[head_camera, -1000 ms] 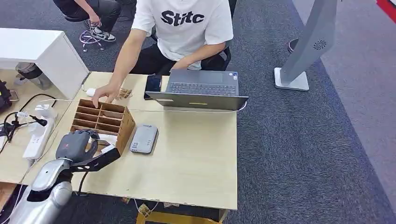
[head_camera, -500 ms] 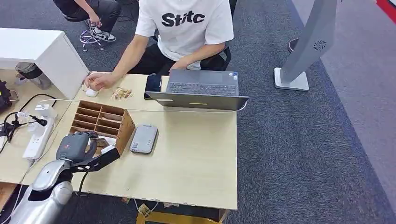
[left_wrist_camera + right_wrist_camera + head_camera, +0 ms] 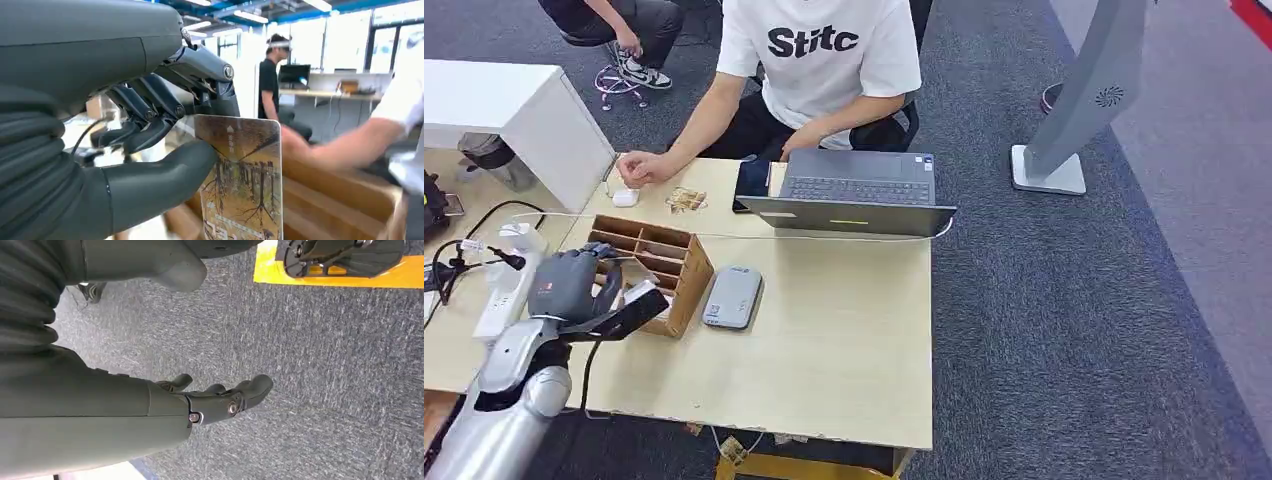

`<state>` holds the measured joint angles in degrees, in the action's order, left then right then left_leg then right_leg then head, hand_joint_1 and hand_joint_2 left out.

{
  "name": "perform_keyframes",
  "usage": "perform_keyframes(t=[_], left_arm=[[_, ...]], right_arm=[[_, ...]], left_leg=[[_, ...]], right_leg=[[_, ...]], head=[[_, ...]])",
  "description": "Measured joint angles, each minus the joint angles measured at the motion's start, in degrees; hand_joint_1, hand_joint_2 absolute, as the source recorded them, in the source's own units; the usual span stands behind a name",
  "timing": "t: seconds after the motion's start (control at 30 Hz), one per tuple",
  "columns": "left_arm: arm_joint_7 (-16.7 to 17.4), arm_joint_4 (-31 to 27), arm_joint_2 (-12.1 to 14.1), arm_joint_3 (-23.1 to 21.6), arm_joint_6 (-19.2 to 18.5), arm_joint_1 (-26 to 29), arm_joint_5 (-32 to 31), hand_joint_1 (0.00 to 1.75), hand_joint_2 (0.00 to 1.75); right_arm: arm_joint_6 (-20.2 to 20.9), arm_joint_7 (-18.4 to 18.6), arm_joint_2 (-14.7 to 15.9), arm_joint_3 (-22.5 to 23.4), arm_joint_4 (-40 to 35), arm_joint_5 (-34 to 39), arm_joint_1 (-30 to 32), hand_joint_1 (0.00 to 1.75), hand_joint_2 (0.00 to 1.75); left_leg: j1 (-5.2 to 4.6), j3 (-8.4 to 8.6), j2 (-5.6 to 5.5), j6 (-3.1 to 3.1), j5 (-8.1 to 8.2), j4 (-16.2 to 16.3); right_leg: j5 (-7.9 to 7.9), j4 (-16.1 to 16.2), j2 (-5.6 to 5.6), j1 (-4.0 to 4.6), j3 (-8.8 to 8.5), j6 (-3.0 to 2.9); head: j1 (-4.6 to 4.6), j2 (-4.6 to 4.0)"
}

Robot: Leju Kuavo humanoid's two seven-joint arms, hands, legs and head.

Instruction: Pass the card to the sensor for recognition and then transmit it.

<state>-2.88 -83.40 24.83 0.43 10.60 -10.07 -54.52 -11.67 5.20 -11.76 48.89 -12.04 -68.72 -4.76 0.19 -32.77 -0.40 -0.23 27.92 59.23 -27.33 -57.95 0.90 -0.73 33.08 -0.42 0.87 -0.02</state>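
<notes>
Wooden organiser (image 3: 660,262): sat on the pale desk (image 3: 824,350), divided into open slots, just left of the sensor.
Left hand (image 3: 572,283): hovered over the near-left part of the organiser, thumb (image 3: 165,172) pressed against one face of the card, darker fingers (image 3: 150,112) curled behind it.
Card (image 3: 242,185): pinched upright in the left hand, above the organiser's slots; printed with bare brown trees on a yellowish ground and a line of small white characters; seen from the head view as a pale edge (image 3: 640,292) beside the hand.
Sensor (image 3: 732,297): flat grey reader with rounded corners, lay on the desk touching or just beside the organiser's right wall; apart from the card.
Right hand (image 3: 220,400): hung over grey carpet (image 3: 325,365), fingers loosely extended and slightly bent, nothing in them.
Laptop (image 3: 856,195): open at the far edge of the desk, lid tilted well back, dark phone (image 3: 751,181) lying just to its left.
Person (image 3: 819,60): seated behind the desk in a white shirt with black lettering, one hand (image 3: 639,168) resting near a small white object (image 3: 625,197) at the far-left corner.
Power strip (image 3: 504,290): white, on the neighbouring surface left of the desk, black cables beside it.
Grey stand (image 3: 1084,95): stood on the carpet well to the right of the desk.
</notes>
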Motion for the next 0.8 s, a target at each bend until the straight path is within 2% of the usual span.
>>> perform_keyframes(t=[0.2, 0.3, 0.47, 0.6, 0.8], left_arm=[[-0.1, -2.0, 1.5, 2.8, -0.9, -7.7, 4.0, 1.75, 1.75], [1.8, -1.6, 2.6, 3.1, -2.2, -13.0, 2.8, 1.75, 1.75], [4.0, 4.1, 3.3, 3.1, -4.6, -22.4, -0.4, 1.75, 1.75], [3.4, 7.7, 2.2, 3.1, -0.6, -25.9, -0.2, 1.75, 1.75], [1.5, 9.3, -0.4, 3.1, 4.6, -26.4, -0.3, 1.75, 1.75]], right_arm=[[-0.2, 0.3, 0.0, 0.0, 0.0, -0.9, 0.0, 0.0, 1.75], [-0.2, 0.3, 0.0, 0.0, 0.0, -0.5, 0.0, 0.0, 1.75], [0.3, 1.2, 0.0, 0.0, 0.0, -1.0, -0.4, 0.0, 1.75], [0.5, 1.3, 0.0, -0.1, 0.0, -1.2, -0.7, 0.0, 1.75], [0.5, 1.6, -0.2, -0.1, 0.0, -1.5, -1.0, 0.0, 1.75]], left_leg=[[0.01, -0.01, -0.04, -0.02, -0.05, 0.0], [0.02, -0.01, -0.06, -0.02, -0.06, 0.0], [0.01, -0.01, -0.05, 0.0, -0.07, 0.0], [-0.01, -0.01, 0.03, 0.0, -0.07, 0.0], [-0.03, -0.02, 0.05, 0.0, -0.06, 0.0]], right_leg=[[0.03, 0.0, -0.04, 0.01, 0.0, -0.01], [0.05, 0.0, -0.04, 0.01, -0.01, -0.01], [0.08, 0.0, -0.02, 0.01, 0.0, -0.01], [0.1, 0.0, 0.04, 0.01, 0.04, -0.03], [0.1, 0.0, 0.07, 0.0, 0.06, -0.03]], head=[[-0.02, -0.02], [-0.02, 0.0], [0.0, 0.0], [-0.02, 0.0], [-0.02, -0.02]])
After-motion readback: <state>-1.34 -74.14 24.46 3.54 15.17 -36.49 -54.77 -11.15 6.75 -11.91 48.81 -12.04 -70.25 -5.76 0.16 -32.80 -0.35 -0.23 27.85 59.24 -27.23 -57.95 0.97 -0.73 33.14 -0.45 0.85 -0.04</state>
